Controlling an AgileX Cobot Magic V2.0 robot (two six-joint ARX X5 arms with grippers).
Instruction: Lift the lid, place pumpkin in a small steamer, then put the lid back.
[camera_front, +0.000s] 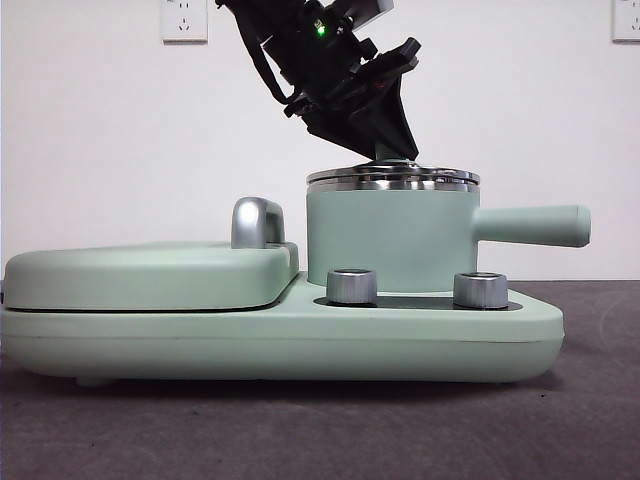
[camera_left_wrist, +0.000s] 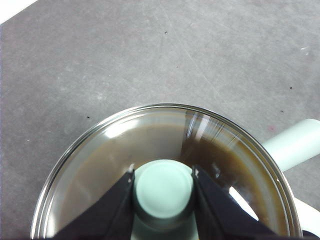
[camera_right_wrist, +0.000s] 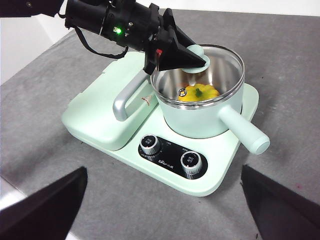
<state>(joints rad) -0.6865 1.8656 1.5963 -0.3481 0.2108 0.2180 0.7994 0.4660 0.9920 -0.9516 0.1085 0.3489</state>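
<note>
Left gripper was closed on the mint-green knob of the lid; the left wrist view showed both black jaws pressed against the knob's sides. The arm came down at a slant from above the appliance.

The lid, glass with a chrome rim, sat level on the rim of the small steamer. No gap between lid rim and pot rim could be made out in the front view.

The pumpkin lay inside the steamer, on its floor, seen through the glass in the right wrist view: yellow-orange, green stem up.

The steamer stood on the right-hand end of the appliance base, behind the two silver knobs, with its straight handle reaching out past the base's right edge. The flat cover with the chrome handle filled the base's left end. The base rested on the grey tabletop.

Right gripper hung high above the tabletop's near side, well apart from the appliance, jaws spread wide with nothing between them.
</note>
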